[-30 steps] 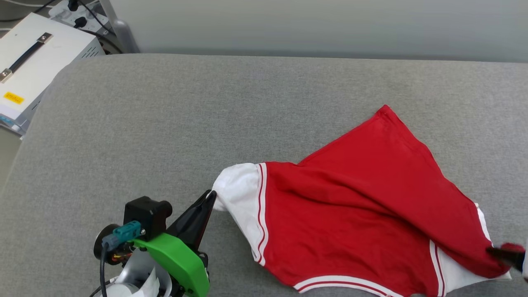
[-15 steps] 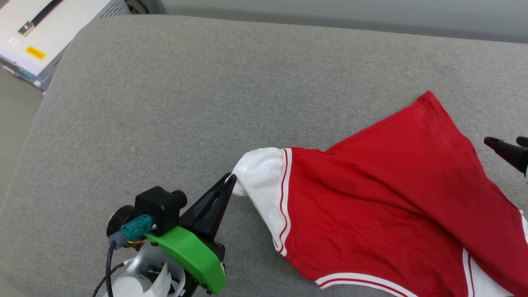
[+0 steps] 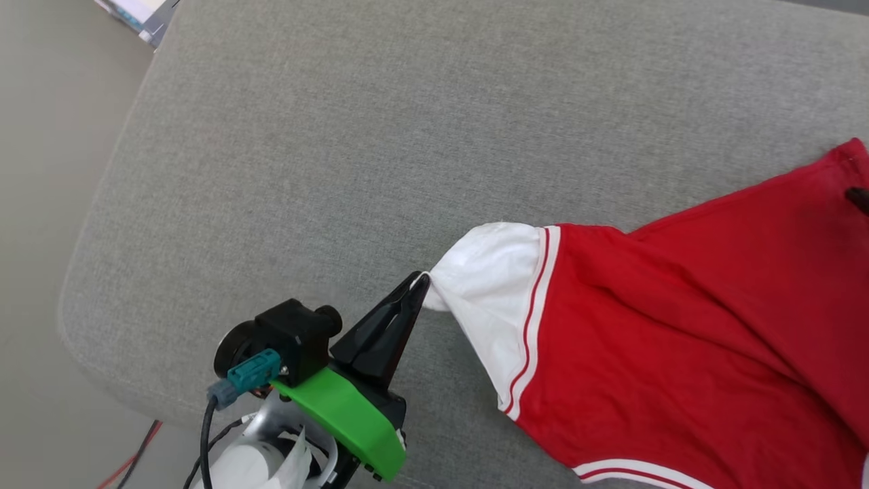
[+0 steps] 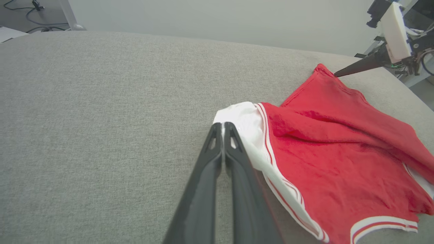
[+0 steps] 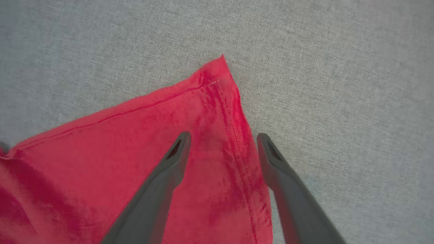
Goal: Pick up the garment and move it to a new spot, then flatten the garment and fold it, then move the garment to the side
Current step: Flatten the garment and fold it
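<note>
- The garment (image 3: pixel 679 339), a red jersey, lies rumpled on a grey cushion (image 3: pixel 339 136). It fills the right half of the head view and runs off the right and bottom edges.
- Its white sleeve (image 3: pixel 489 278) points toward the middle of the frame. Red-and-white striped trim (image 3: pixel 536 305) marks where the white meets the red body.
- The left gripper (image 3: pixel 422 282) comes up from the lower middle of the head view. Its two dark fingers (image 4: pixel 217 159) are pressed together on the very edge of that sleeve, and the cloth is drawn to a small peak at the tips.
- Behind those fingers sit a green bracket (image 3: pixel 339 421) and a teal plug (image 3: pixel 251 373) on the wrist.
- In the left wrist view the red body rises in soft folds toward the upper right, where a red corner (image 5: pixel 220 67) lies flat on the cushion. A second striped band (image 4: pixel 383 225) shows at the lower right.
- The right gripper (image 5: pixel 222 137) hangs over that corner with its fingers spread wide. One finger (image 5: pixel 176 156) is above the red cloth; the other (image 5: pixel 271 156) is above bare cushion just past the stitched hem.
- I cannot tell whether either tip touches the fabric.
- Pale floor (image 3: pixel 41 272) shows beyond the cushion's rounded left edge.
</note>
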{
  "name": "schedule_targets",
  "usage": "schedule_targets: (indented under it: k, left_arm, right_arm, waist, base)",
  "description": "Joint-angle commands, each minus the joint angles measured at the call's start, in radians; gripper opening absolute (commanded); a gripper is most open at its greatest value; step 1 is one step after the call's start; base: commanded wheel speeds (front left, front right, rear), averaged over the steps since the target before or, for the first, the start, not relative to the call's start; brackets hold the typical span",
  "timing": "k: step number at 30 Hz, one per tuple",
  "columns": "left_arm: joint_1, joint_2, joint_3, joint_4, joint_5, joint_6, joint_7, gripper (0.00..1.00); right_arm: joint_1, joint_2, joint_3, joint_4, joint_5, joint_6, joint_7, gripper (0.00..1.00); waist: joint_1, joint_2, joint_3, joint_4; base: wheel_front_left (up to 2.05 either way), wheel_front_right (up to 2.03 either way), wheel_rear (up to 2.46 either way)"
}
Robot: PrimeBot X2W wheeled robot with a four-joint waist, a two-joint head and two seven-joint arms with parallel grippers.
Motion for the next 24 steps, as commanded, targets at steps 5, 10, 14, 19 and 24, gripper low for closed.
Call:
schedule_targets:
  k: [5,10,14,19,24]
  left_arm:
    - [-0.027,-0.019,-0.014,0.014,0.005,-0.01,-0.018,0.0]
    - [-0.032,-0.022,-0.013,0.03,0.002,-0.011,-0.027,0.0]
    - [-0.038,-0.021,-0.01,0.038,-0.001,-0.011,-0.031,0.0]
    - [-0.037,-0.017,-0.009,0.047,-0.003,-0.008,-0.03,0.0]
    - [-0.029,-0.006,0.004,0.05,-0.006,0.002,-0.034,0.0]
  right_arm:
    - [-0.043,-0.034,0.025,0.073,-0.026,-0.001,-0.026,1.0]
    - [-0.021,-0.055,0.07,0.121,-0.027,-0.001,-0.021,1.0]
    - [-0.001,-0.063,0.098,0.142,-0.013,-0.001,-0.03,0.0]
    - [0.005,-0.071,0.123,0.152,-0.006,-0.001,-0.112,0.0]
    - [-0.017,-0.07,0.133,0.184,0.0,-0.001,-0.252,0.0]
  waist:
    - [0.0,0.0107,0.073,0.078]
    - [0.0,0.0107,0.078,0.088]
    - [0.0,0.0107,0.073,0.091]
    - [0.0,0.0107,0.051,0.085]
    - [0.0,0.0107,0.004,0.063]
  base:
    - [0.0,0.0,0.0]
    - [0.0,0.0,0.0]
    - [0.0,0.0,0.0]
    - [0.0,0.0,0.0]
    - [0.0,0.0,0.0]
